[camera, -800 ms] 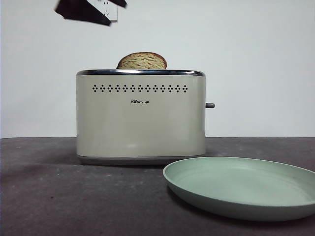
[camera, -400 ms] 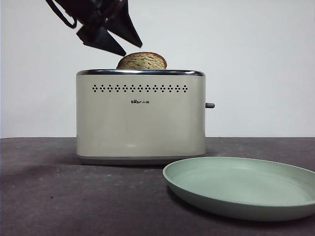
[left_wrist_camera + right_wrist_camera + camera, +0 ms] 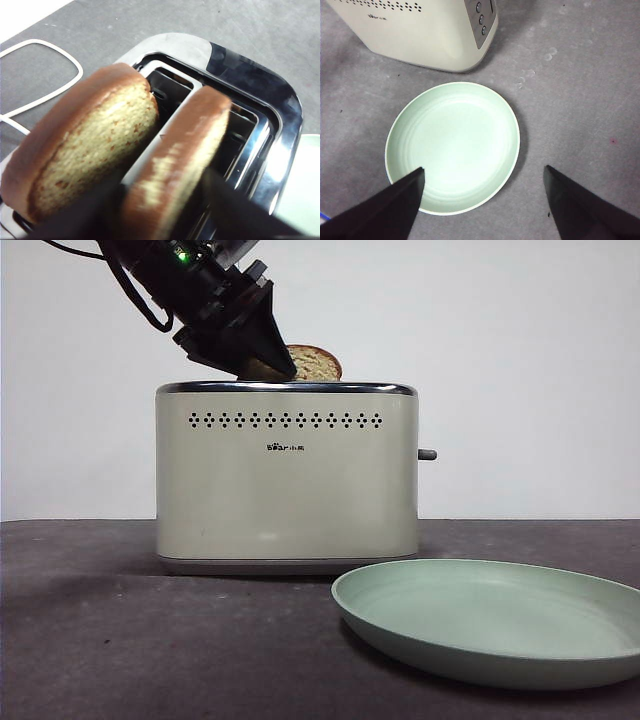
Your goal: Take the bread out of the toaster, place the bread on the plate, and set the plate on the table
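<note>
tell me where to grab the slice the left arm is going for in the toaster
Grip the bread by its domed top, the only part standing above the toaster slot. Come down at a slant, one jaw on each flat face. The left end effector already straddles it this way, jaws open. A second slice sits in the neighbouring slot, so the jaw between them has little room.

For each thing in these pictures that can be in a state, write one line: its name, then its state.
bread: upright in the toaster slot, between the open left tool's jaws.
second slice: upright in the other slot, untouched.
toaster: standing on the table, both slots loaded.
plate: empty, flat on the table.
left tool: open, straddling the bread.
right tool: open, off to the side of the plate.
</note>
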`<action>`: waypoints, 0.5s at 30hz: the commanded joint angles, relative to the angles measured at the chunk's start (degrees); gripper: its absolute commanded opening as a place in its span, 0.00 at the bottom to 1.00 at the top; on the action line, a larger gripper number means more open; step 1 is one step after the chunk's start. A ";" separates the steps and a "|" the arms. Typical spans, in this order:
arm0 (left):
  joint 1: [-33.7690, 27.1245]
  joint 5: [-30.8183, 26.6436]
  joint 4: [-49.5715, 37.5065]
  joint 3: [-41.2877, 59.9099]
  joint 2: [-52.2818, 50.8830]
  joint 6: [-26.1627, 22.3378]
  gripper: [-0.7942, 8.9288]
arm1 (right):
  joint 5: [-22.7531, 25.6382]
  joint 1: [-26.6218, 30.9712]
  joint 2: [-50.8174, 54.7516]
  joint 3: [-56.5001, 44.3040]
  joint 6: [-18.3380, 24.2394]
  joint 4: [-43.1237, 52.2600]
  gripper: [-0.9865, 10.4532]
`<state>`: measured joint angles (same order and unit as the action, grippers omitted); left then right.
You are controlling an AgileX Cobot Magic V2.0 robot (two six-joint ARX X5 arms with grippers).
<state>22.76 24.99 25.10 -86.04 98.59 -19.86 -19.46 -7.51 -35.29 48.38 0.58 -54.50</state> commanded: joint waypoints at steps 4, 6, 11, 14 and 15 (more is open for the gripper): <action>0.15 0.02 -0.44 -1.77 0.74 0.00 0.09 | 0.02 -0.24 -0.24 0.98 -0.59 0.42 0.42; 0.11 0.04 -0.39 -1.77 0.52 0.00 0.09 | 0.02 -0.24 -0.24 0.98 -0.57 0.42 0.42; 0.09 0.04 -0.39 -2.73 -1.79 -0.02 0.09 | 0.02 -0.24 -0.24 0.98 -0.57 0.42 0.42; 0.07 0.04 -0.39 -3.87 -4.33 0.00 0.08 | 0.02 -0.24 -0.24 0.98 -0.59 0.44 0.42; 0.07 0.04 -0.31 -4.31 -5.25 0.00 0.09 | 0.02 -0.24 -0.24 0.98 -0.59 0.42 0.42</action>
<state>22.76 25.26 25.93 -88.33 93.80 -19.99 -19.46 -7.51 -35.29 48.38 0.56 -54.50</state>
